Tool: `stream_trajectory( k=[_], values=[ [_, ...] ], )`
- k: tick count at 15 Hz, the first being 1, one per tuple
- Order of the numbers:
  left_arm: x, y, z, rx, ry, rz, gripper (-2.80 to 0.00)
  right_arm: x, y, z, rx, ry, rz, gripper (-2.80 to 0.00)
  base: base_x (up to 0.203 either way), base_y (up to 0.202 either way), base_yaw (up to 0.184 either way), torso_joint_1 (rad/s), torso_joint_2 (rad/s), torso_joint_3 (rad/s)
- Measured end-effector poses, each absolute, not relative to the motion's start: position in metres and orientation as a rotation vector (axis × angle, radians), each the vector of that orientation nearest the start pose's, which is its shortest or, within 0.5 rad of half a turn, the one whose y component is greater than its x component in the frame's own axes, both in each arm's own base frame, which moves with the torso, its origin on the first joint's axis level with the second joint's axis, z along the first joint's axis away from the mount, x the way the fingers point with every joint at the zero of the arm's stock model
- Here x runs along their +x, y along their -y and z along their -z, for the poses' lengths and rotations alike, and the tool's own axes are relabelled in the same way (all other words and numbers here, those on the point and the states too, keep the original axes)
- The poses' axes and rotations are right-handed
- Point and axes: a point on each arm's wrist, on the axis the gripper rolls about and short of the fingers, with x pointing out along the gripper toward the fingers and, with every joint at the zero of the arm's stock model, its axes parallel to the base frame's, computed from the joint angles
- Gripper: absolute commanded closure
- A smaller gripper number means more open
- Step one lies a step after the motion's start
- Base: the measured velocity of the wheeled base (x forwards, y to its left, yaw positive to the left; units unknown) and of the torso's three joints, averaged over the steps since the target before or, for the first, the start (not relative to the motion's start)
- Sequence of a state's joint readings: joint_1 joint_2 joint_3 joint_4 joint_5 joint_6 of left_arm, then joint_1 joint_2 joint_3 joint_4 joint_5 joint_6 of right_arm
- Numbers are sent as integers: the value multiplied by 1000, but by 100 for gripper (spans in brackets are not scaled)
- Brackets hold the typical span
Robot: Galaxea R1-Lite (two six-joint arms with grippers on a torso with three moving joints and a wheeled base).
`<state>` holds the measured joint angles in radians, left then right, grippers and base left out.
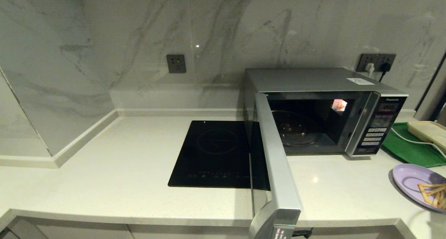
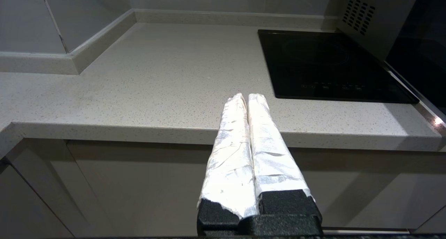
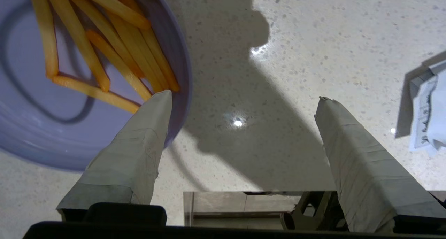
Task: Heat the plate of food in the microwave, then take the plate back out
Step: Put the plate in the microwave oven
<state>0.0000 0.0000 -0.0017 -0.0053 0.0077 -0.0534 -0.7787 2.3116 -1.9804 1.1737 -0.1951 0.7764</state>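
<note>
The silver microwave [image 1: 313, 82] stands at the back right of the counter with its door [image 1: 277, 162] swung wide open towards me; the dark cavity holds only the glass turntable [image 1: 296, 129]. The lavender plate of food [image 1: 414, 179], with several orange fries [image 1: 433, 193], sits on the counter at the right edge. In the right wrist view my right gripper [image 3: 244, 99] hangs open above the counter beside the plate [image 3: 52, 127], one finger [image 3: 139, 145] over its rim, nothing between the fingers. My left gripper [image 2: 245, 97] is shut and empty, at the counter's front edge left of the cooktop.
A flat black induction cooktop [image 1: 212, 152] lies left of the microwave, partly behind the open door. A green tray [image 1: 411, 150] with a cream board [image 1: 428, 131] and a white cable sits right of the microwave. A white paper label [image 3: 428, 113] lies near the right gripper.
</note>
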Motion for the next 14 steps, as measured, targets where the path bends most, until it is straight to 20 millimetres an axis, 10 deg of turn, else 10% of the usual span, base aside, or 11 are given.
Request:
stream_trajectory(
  k=[14],
  values=[
    [-23, 0, -76, -53, 7, -7, 0, 300, 295, -85, 1034, -1178, 1329, -280, 0, 0, 0, 0, 0, 0]
  ],
)
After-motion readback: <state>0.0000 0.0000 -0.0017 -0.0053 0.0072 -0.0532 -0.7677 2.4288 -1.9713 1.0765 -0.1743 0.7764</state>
